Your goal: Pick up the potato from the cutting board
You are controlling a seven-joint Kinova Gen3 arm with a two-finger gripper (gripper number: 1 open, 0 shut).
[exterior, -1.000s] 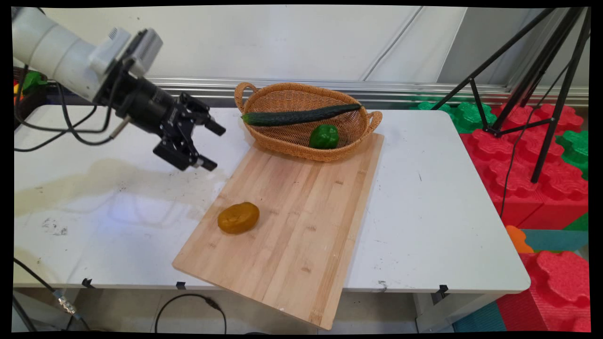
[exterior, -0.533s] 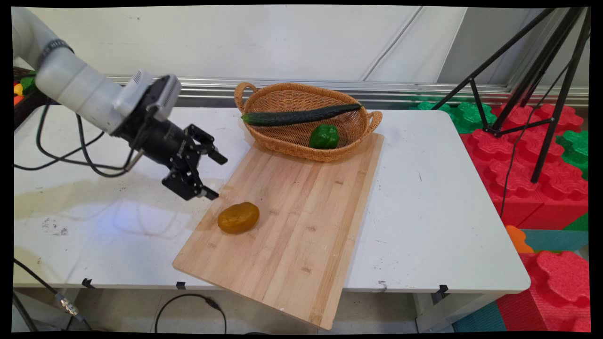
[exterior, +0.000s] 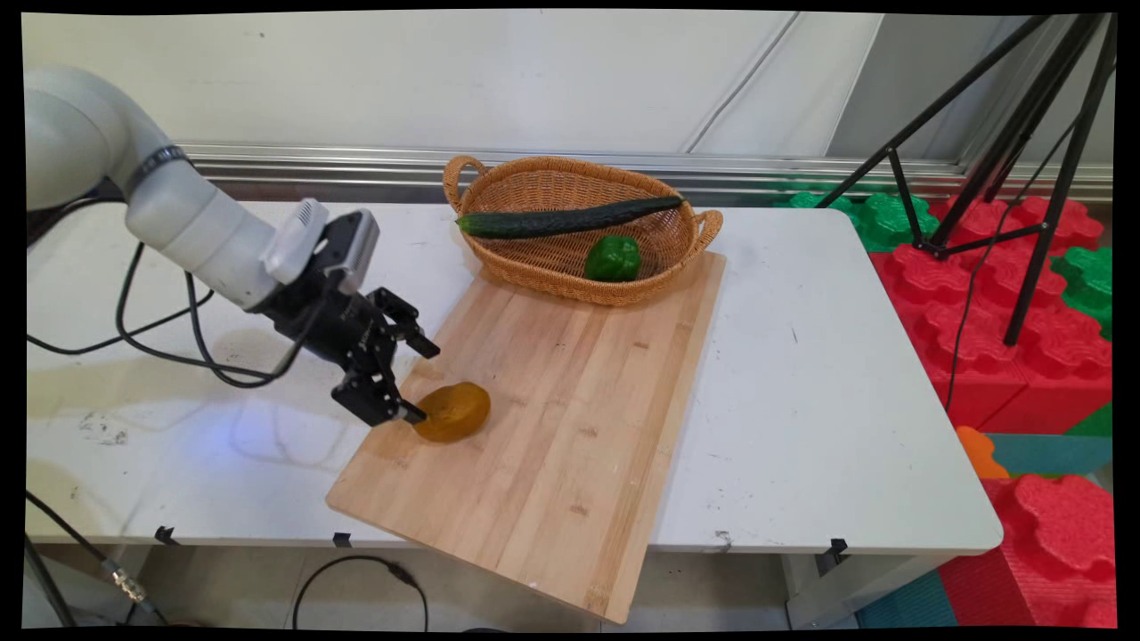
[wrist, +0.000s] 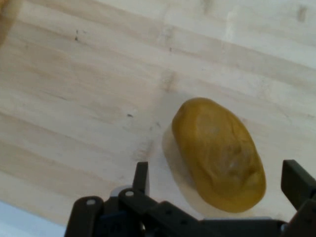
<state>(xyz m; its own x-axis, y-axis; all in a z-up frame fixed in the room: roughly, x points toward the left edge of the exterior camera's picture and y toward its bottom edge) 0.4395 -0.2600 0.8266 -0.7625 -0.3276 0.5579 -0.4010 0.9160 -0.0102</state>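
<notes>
Inspector: The gripper (exterior: 419, 381) is low over the left part of the board (exterior: 570, 418), jaws spread and holding nothing. The potato (exterior: 451, 411) lies on the board just ahead of it.

Clerk: Is it in contact?

Inspector: From the main view the lower finger (exterior: 383, 405) looks to be at the potato's left end; whether it touches, I cannot tell. In the hand view the potato (wrist: 219, 153) sits between the 2 fingers (wrist: 141, 178), nearer the right one.

Clerk: The risks?

Inspector: 3, in my judgement. First, the potato is rounded and smooth; off-centre as it is, a closing finger could meet it before the other does and roll or skid it across the board (wrist: 98, 89). Second, the arm comes in at a slant, so a low fingertip could scrape the wood or nudge the board. Third, a pinch near the end rather than the middle could let it squirt out.

Clerk: Anything else nearby?

Inspector: The basket (exterior: 570, 267), holding a cucumber (exterior: 570, 218) and a pepper (exterior: 612, 258), stands well apart at the board's far end. No hazard there.
</notes>
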